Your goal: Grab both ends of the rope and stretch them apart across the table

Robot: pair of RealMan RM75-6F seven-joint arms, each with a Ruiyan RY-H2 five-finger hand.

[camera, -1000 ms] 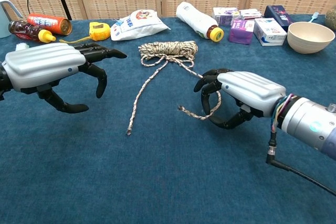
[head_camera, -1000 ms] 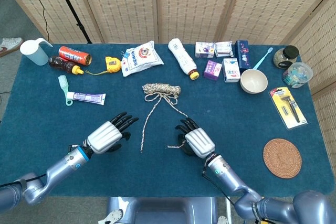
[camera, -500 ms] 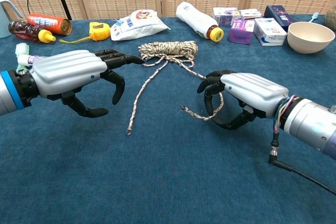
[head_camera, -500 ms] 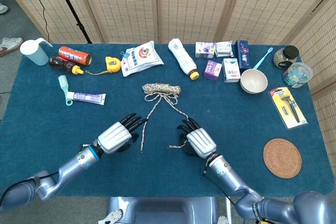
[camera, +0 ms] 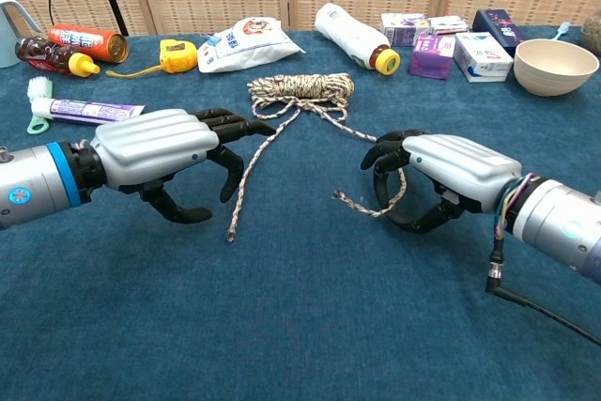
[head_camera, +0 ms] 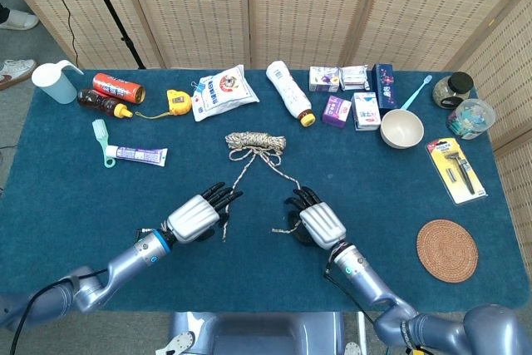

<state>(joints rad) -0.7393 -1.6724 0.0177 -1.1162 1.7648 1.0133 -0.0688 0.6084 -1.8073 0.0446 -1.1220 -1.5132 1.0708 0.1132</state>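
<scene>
A speckled rope lies coiled in a bundle (head_camera: pixel 255 140) (camera: pixel 300 89) at mid-table, with two loose strands running toward me. My right hand (head_camera: pixel 313 220) (camera: pixel 441 174) has its fingers curled around the right strand, whose frayed end (camera: pixel 340 198) sticks out to its left. My left hand (head_camera: pixel 198 214) (camera: pixel 169 152) hovers over the left strand (camera: pixel 246 176), fingers apart and holding nothing. That strand's free end (camera: pixel 229 236) lies on the cloth just below the hand.
On the blue tablecloth (head_camera: pixel 66 197), the back row holds a cup (head_camera: pixel 55 82), bottles, a tape measure (head_camera: pixel 178 101), a pouch (head_camera: pixel 221 93), boxes and a bowl (head_camera: pixel 402 128). A toothpaste tube (head_camera: pixel 133 154) lies left; a round mat (head_camera: pixel 447 249) lies right.
My left hand has moved right and down until its fingers reach over the left strand. My right hand has shifted slightly right with its strand end.
</scene>
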